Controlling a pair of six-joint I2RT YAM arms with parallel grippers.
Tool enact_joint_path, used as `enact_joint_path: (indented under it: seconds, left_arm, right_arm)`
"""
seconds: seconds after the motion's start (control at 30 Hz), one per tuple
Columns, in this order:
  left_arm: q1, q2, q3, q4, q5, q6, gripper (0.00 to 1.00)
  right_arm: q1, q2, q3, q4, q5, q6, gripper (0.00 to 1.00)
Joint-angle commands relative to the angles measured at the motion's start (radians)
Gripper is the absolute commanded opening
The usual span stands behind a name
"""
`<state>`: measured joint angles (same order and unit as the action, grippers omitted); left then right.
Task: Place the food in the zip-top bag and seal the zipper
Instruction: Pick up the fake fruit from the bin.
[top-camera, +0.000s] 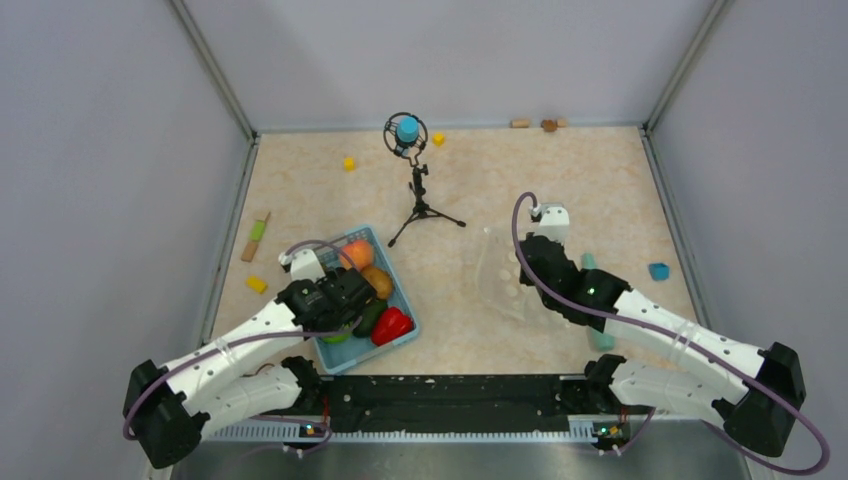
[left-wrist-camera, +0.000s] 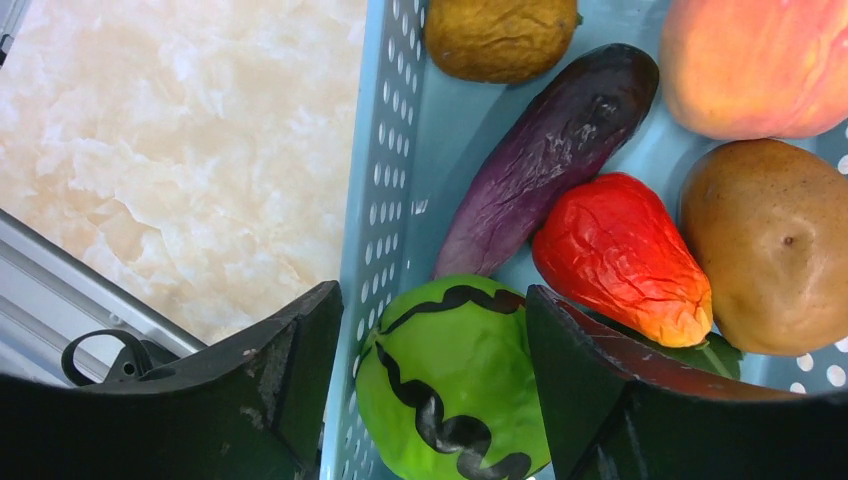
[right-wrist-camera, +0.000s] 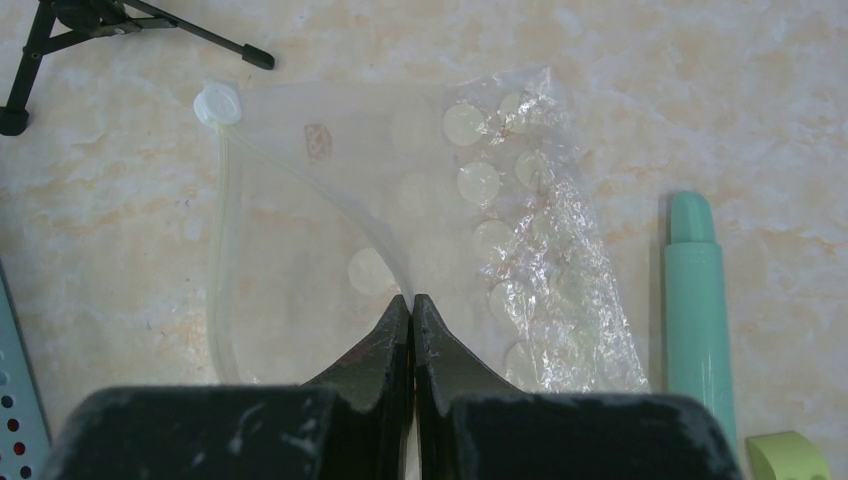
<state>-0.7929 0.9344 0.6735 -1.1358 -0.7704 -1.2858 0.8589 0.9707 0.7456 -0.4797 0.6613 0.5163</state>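
The food lies in a light blue basket (top-camera: 350, 358): an orange peach (top-camera: 357, 253), a brown piece (top-camera: 377, 282), a dark piece (top-camera: 369, 317), a red pepper (top-camera: 392, 325) and a bright green round fruit (left-wrist-camera: 455, 385). My left gripper (left-wrist-camera: 430, 340) is open low over the basket's near end. One finger is outside the basket wall (left-wrist-camera: 385, 180), the other inside, with the green fruit between them. The clear dotted zip-top bag (right-wrist-camera: 500, 200) is held open right of centre. Its zipper (right-wrist-camera: 225, 250) ends at a white slider (right-wrist-camera: 218, 104). My right gripper (right-wrist-camera: 412, 300) is shut on the bag's upper film.
A microphone on a black tripod (top-camera: 415, 190) stands behind the basket and bag. A teal pen (right-wrist-camera: 692, 300) lies just right of the bag, with a light green piece (right-wrist-camera: 790, 455) beside it. Yellow cubes (top-camera: 349, 163) and a green-and-orange stick (top-camera: 257, 238) lie at left. A small blue block (top-camera: 658, 270) lies at right.
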Motion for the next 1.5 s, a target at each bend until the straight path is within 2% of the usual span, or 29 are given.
enact_joint_path:
  seconds: [0.0, 0.33, 0.43, 0.67, 0.9, 1.13, 1.47]
  left_arm:
    - [0.000, 0.029, 0.006, 0.125, 0.118, -0.020, 0.71]
    - [0.000, 0.026, 0.084, 0.074, 0.168, 0.033, 0.73]
    - [0.000, 0.028, 0.118, 0.059, 0.171, 0.073, 0.70]
    - [0.000, 0.071, 0.148, 0.046, 0.213, 0.124, 0.77]
    - [-0.002, 0.106, 0.131, 0.026, 0.262, 0.151, 0.79]
    - [-0.002, 0.139, 0.083, 0.127, 0.348, 0.209, 0.80]
    - [-0.003, 0.202, 0.099, 0.102, 0.422, 0.295, 0.88]
  right_arm:
    - [-0.010, -0.004, 0.008, 0.015, 0.026, 0.006, 0.00]
    - [-0.010, -0.007, 0.007, 0.014, 0.024, 0.005, 0.00]
    - [-0.011, -0.007, 0.006, 0.013, 0.022, 0.005, 0.00]
    - [-0.012, 0.003, 0.009, 0.014, 0.018, 0.001, 0.00]
    - [-0.011, 0.005, 0.008, 0.015, 0.021, 0.001, 0.00]
    - [-0.011, 0.010, 0.009, 0.014, 0.025, 0.002, 0.00]
    - [-0.011, 0.011, 0.008, 0.014, 0.029, 0.000, 0.00]
